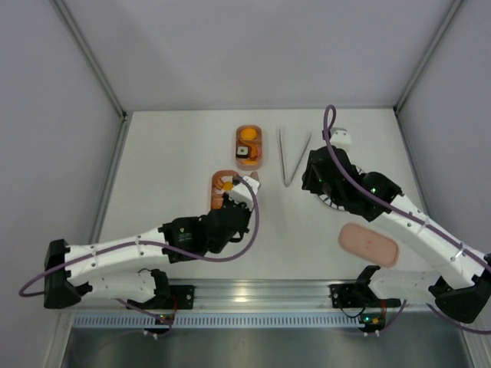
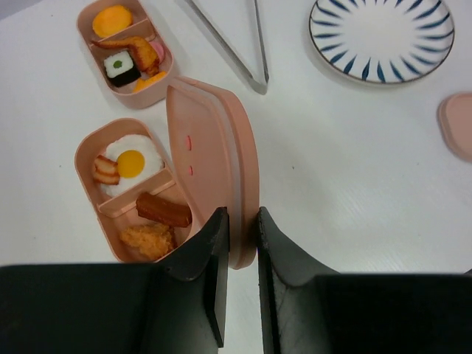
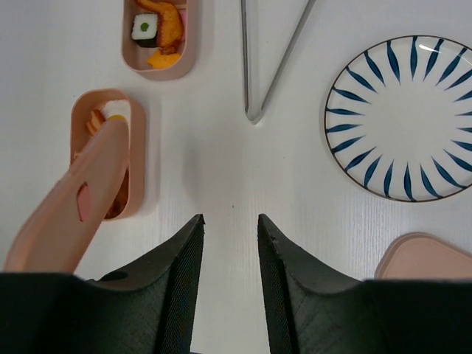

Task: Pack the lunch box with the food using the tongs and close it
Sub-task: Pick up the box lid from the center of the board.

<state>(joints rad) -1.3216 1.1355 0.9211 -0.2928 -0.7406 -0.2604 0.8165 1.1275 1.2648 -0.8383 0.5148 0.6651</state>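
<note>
Closing is in hand: the left gripper [image 2: 242,228] pinches a pink lid [image 2: 214,158] tilted beside the filled near tray [image 2: 92,147], apparently needing lowering flat, while the right gripper [image 3: 230,228] hangs part-open, empty.

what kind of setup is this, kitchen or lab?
Looks like a lab test cell, not a kitchen: a bare white table boxed in by plain grey panels, with an aluminium rail carrying the two arm bases. The food is toy pieces.
</note>
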